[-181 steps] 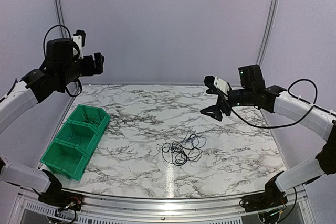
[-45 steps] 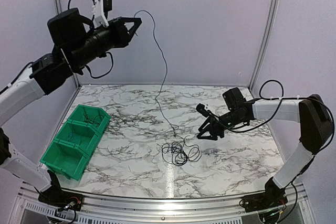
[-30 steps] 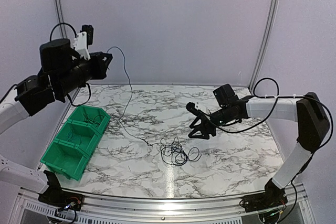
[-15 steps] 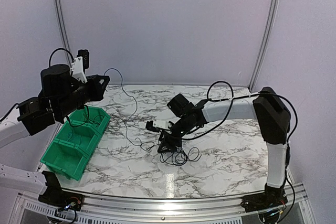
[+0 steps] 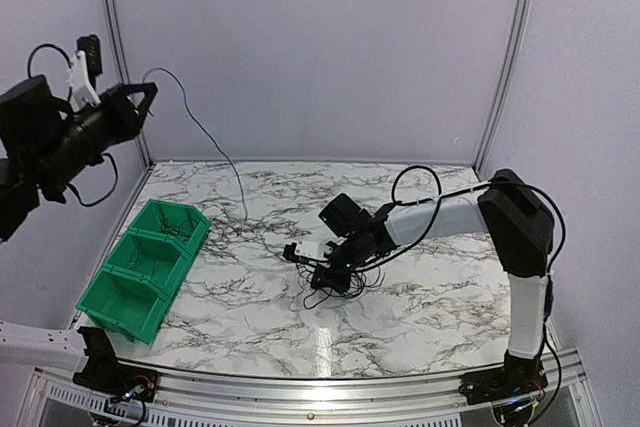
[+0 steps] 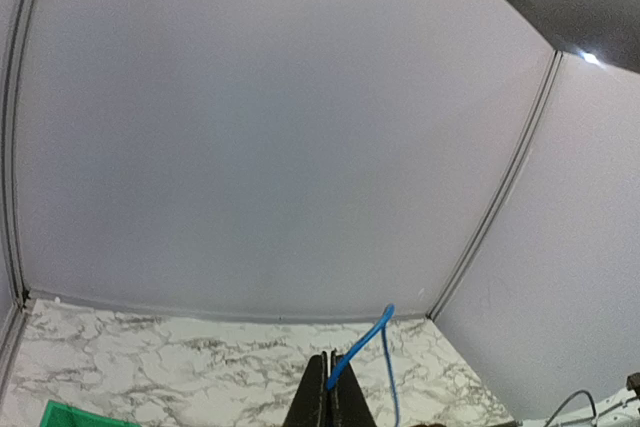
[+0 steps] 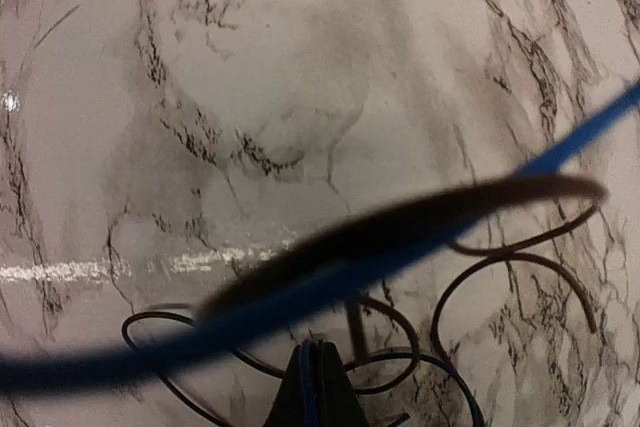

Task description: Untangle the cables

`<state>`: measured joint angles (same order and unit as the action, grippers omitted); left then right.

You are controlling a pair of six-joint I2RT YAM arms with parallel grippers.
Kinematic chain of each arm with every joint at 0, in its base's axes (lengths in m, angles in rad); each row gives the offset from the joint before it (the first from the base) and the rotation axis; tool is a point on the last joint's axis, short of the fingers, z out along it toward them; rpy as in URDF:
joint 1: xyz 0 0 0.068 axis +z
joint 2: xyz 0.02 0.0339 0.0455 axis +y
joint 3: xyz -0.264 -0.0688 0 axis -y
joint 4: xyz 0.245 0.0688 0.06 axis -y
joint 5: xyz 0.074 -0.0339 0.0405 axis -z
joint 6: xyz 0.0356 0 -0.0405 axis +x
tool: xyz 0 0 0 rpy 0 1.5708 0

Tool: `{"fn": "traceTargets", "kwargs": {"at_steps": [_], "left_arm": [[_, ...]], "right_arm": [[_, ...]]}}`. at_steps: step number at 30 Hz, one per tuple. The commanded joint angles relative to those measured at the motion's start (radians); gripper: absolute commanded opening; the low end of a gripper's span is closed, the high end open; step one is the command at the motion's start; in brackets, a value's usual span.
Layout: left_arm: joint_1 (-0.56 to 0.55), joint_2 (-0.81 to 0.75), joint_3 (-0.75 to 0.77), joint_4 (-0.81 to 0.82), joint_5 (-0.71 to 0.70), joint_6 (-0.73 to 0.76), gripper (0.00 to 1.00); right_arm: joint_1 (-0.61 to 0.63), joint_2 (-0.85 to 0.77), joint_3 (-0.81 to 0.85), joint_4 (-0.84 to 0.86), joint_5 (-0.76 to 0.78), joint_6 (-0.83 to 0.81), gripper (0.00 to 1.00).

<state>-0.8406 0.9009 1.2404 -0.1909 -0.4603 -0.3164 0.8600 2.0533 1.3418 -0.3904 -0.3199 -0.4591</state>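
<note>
A small tangle of thin dark cables (image 5: 352, 285) lies on the marble table (image 5: 430, 297) near its middle. My right gripper (image 5: 325, 274) is down at the tangle's left side, shut with a blue strand pinched between its fingertips (image 7: 313, 355). Dark loops (image 7: 500, 265) curl around it, and a blurred blue cable (image 7: 350, 265) crosses close in front of the right wrist camera. My left gripper (image 5: 148, 90) is raised high at the far left, shut on a blue cable (image 6: 362, 345). That cable (image 5: 205, 137) runs down in a long line to the table towards the tangle.
A green three-compartment bin (image 5: 148, 259) stands along the table's left edge, with thin dark cable in its far compartment. Pale walls and metal frame posts (image 5: 505, 57) close in the back. The right arm (image 5: 450, 212) stretches low across the table's right half.
My left gripper has swung up and left, drawing its cable into a long raised line. My right gripper, open a moment ago, has shut on a strand, and the tangle looks tighter.
</note>
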Motion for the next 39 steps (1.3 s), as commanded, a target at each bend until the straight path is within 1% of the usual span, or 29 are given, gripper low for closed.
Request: {"fn": "traceTargets", "kwargs": {"at_steps": [1,2,5,8,11,13,14,16,17,18,19,21,26,30,34,39], "left_arm": [[0.002,-0.033,0.207,-0.119,-0.133,0.115,0.00],[0.002,-0.037,0.241,-0.126,-0.154,0.134,0.00],[0.003,-0.058,0.260,-0.130,-0.200,0.171,0.00],[0.002,-0.078,0.240,-0.138,-0.230,0.176,0.00],[0.002,-0.097,0.212,-0.159,-0.246,0.159,0.00],[0.002,-0.106,0.198,-0.179,-0.253,0.138,0.00],[0.003,-0.111,0.192,-0.196,-0.254,0.124,0.00],[0.002,-0.125,0.175,-0.226,-0.255,0.098,0.00],[0.002,-0.136,0.159,-0.238,-0.259,0.081,0.00],[0.003,-0.150,0.140,-0.248,-0.262,0.067,0.00],[0.002,-0.168,0.113,-0.253,-0.267,0.052,0.00],[0.002,-0.209,0.041,-0.254,-0.280,0.035,0.00],[0.002,-0.314,-0.135,-0.233,-0.316,-0.011,0.00],[0.002,-0.349,-0.224,-0.212,-0.330,-0.018,0.00],[0.003,-0.319,-0.234,-0.203,-0.291,-0.027,0.00],[0.002,-0.227,-0.171,-0.205,-0.259,0.032,0.00]], "right_arm": [[-0.044,-0.082,-0.129,-0.062,0.130,-0.038,0.00],[-0.059,-0.104,-0.147,-0.056,0.137,-0.038,0.00],[-0.100,-0.164,-0.187,-0.022,0.142,-0.035,0.00],[-0.131,-0.206,-0.189,-0.021,0.116,-0.056,0.00],[-0.162,-0.280,-0.204,-0.004,0.100,-0.071,0.00],[-0.197,-0.338,-0.212,-0.014,0.040,-0.086,0.00],[-0.221,-0.384,-0.217,-0.020,-0.012,-0.090,0.04],[-0.270,-0.462,-0.239,-0.010,-0.120,-0.092,0.28],[-0.294,-0.502,-0.257,0.004,-0.162,-0.095,0.39],[-0.313,-0.539,-0.276,0.021,-0.187,-0.099,0.47],[-0.327,-0.574,-0.295,0.039,-0.195,-0.104,0.53],[-0.346,-0.625,-0.326,0.065,-0.189,-0.119,0.57],[-0.378,-0.669,-0.331,0.062,-0.143,-0.147,0.59],[-0.419,-0.677,-0.349,0.083,-0.167,-0.130,0.59],[-0.438,-0.649,-0.356,0.086,-0.159,-0.140,0.59],[-0.438,-0.614,-0.357,0.087,-0.122,-0.155,0.59]]}}
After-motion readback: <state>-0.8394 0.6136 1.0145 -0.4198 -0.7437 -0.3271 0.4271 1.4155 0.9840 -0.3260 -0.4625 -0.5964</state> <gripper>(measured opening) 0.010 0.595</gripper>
